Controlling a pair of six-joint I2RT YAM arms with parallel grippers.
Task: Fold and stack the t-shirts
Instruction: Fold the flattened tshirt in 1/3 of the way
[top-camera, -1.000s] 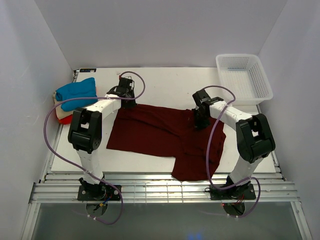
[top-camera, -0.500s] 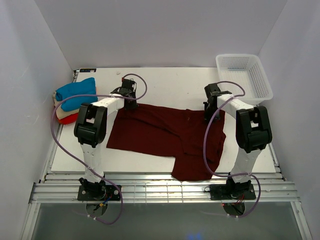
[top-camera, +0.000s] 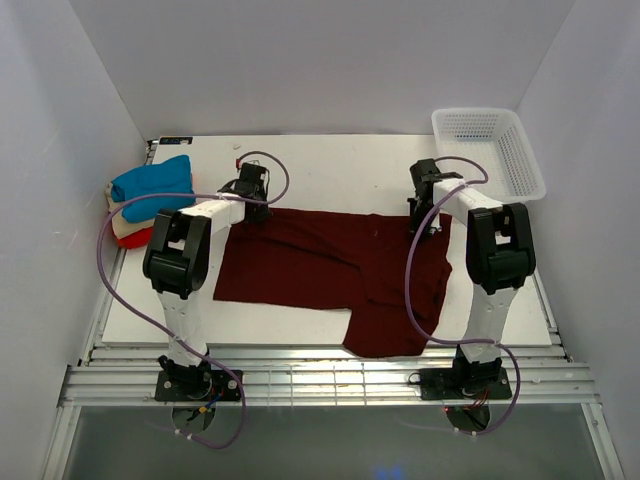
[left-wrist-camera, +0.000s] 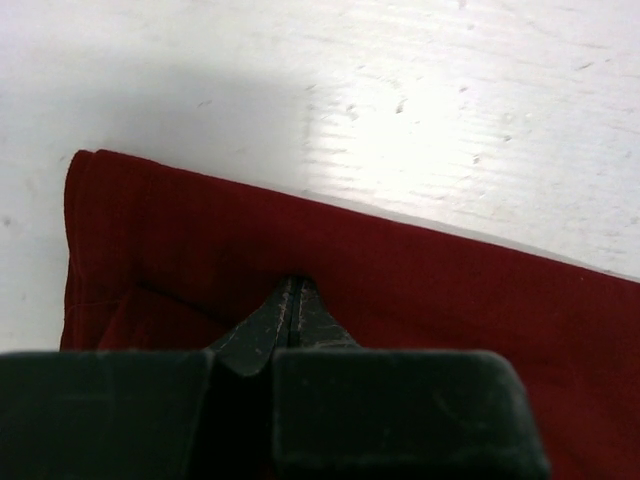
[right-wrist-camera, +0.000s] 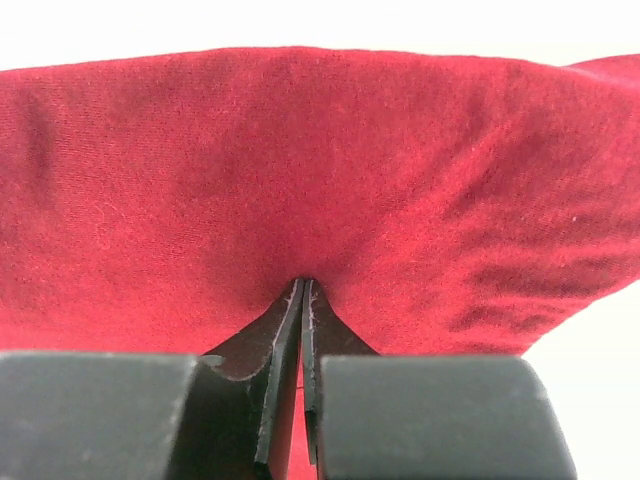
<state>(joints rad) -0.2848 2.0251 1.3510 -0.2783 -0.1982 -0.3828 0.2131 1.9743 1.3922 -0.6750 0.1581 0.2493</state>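
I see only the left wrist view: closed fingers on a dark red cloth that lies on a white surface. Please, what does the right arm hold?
Observer: The right gripper is shut on the far right edge of the same large dark maroon cloth t-shirt.
Operator: Are other shirts folded?
Observer: Yes. A small pile sits at the left edge of the white table: a bright blue folded t-shirt on top, then a beige folded t-shirt and a red-orange folded t-shirt beneath.
Operator: Is anything else on the table?
Observer: An empty white plastic mesh basket stands at the far right corner.
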